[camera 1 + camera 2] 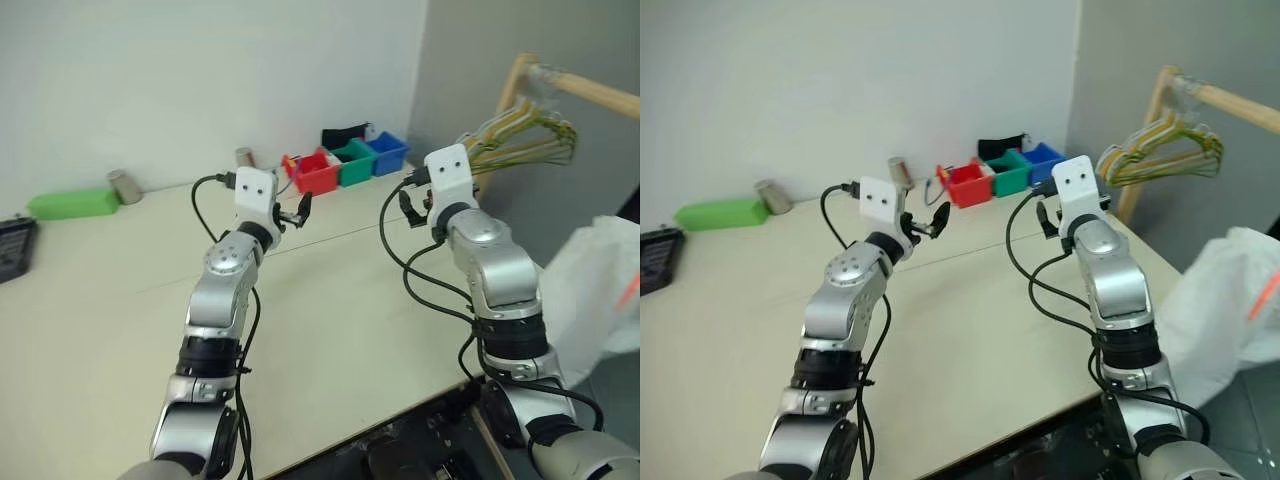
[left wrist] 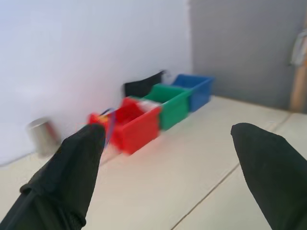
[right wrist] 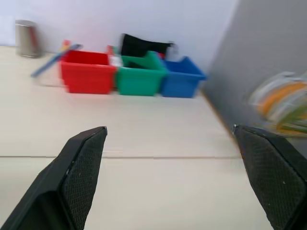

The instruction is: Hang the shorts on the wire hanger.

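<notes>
The white shorts point(image 1: 592, 292) lie bunched to the right of the table, beside my right arm, and a pink-orange mark point(image 1: 1262, 297) shows on the fabric. Nothing holds them. The wire hanger is on the wooden rod at the back right. My left gripper point(image 1: 295, 212) hovers over the middle of the table, pointing at the far wall. It is open, and in the left wrist view its two fingers point(image 2: 81, 158) stand wide apart and hold nothing. My right gripper point(image 1: 412, 207) hovers near the table's right side, also open, its fingers point(image 3: 84, 163) spread over bare tabletop.
A bunch of green, yellow and white hangers point(image 1: 522, 135) hangs on a wooden rod point(image 1: 590, 92) at the back right. Red point(image 1: 318, 176), green point(image 1: 354, 163) and blue point(image 1: 388, 152) bins line the wall. Metal cans point(image 1: 124, 186) and a green box point(image 1: 72, 203) sit at the far left.
</notes>
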Controlling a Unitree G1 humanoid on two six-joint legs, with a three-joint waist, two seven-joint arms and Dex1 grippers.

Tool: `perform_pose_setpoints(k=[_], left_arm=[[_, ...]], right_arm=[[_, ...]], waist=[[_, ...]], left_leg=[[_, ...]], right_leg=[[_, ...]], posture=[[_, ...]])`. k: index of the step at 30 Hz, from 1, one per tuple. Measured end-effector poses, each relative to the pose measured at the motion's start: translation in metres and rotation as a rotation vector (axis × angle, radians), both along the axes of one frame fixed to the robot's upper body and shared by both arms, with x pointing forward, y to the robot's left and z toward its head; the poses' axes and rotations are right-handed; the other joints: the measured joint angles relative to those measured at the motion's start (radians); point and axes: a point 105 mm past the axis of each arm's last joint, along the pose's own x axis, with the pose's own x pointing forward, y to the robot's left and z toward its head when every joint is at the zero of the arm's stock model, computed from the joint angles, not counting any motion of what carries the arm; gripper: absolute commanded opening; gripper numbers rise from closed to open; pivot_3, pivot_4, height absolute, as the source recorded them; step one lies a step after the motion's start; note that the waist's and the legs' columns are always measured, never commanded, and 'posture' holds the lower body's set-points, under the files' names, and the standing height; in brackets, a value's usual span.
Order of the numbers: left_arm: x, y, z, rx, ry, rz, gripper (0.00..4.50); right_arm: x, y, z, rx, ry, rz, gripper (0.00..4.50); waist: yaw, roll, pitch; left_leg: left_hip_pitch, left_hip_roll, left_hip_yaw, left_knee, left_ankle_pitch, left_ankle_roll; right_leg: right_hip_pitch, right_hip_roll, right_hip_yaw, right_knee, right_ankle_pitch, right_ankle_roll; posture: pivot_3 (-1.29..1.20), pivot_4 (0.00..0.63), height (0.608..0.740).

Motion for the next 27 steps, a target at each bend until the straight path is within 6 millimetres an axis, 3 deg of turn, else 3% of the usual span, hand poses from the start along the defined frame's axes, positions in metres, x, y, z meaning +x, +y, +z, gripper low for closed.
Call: perform_pose_setpoints(k=[3,7,10,14,18,27], left_arm=[[-0.003,0.011,0.004,-0.005,0.001,0.039,4.5],[-0.011,0.028,0.0,0.002,0.019,0.094,4.5],[-0.017,0.034,-0.016,-0.014,0.075,0.126,4.5],[-0.037,0.048,-0.054,-0.08,0.197,0.222,4.5],[-0.048,0.056,-0.076,-0.078,0.274,0.27,4.5],[-0.048,0.055,-0.075,-0.098,0.27,0.287,4.5]], right_arm=[[0.002,0.007,-0.004,0.024,0.015,0.023,4.46],[0.002,0.014,-0.004,0.035,0.004,0.045,4.46],[-0.001,0.021,-0.013,0.031,0.002,0.067,4.46],[-0.011,0.014,-0.059,0.026,0.082,0.054,4.46],[-0.017,0.012,-0.074,0.024,0.111,0.036,4.46],[-0.026,0.01,-0.075,0.045,0.097,0.021,4.46]], waist=[[0.058,0.0,-0.001],[0.103,0.001,-0.001],[0.124,0.0,-0.001],[0.149,0.0,-0.003],[0.161,0.0,-0.003],[0.194,0.0,-0.002]], left_leg=[[-0.015,0.0,-0.003,0.004,0.005,-0.008],[-0.014,0.0,-0.003,0.004,0.005,-0.008],[-0.014,-0.001,-0.003,0.003,0.004,-0.008],[-0.013,-0.001,-0.003,0.003,0.004,-0.007],[-0.012,-0.001,-0.004,0.004,0.005,-0.007],[-0.009,0.005,-0.007,0.009,0.005,-0.007]], right_leg=[[-0.014,0.0,-0.001,0.002,0.002,-0.004],[-0.014,0.001,-0.001,0.002,0.003,-0.004],[-0.014,0.001,-0.003,0.001,0.004,-0.006],[-0.014,0.002,-0.003,0.003,0.005,-0.008],[-0.014,0.003,-0.004,0.006,0.006,-0.01],[-0.012,0.016,-0.004,0.012,0.009,-0.015]], posture=[[-0.11,0.004,0.74],[-0.08,0.01,0.74],[-0.07,0.012,0.74],[-0.05,0.017,0.74],[-0.05,0.02,0.74],[-0.06,0.029,0.74]])
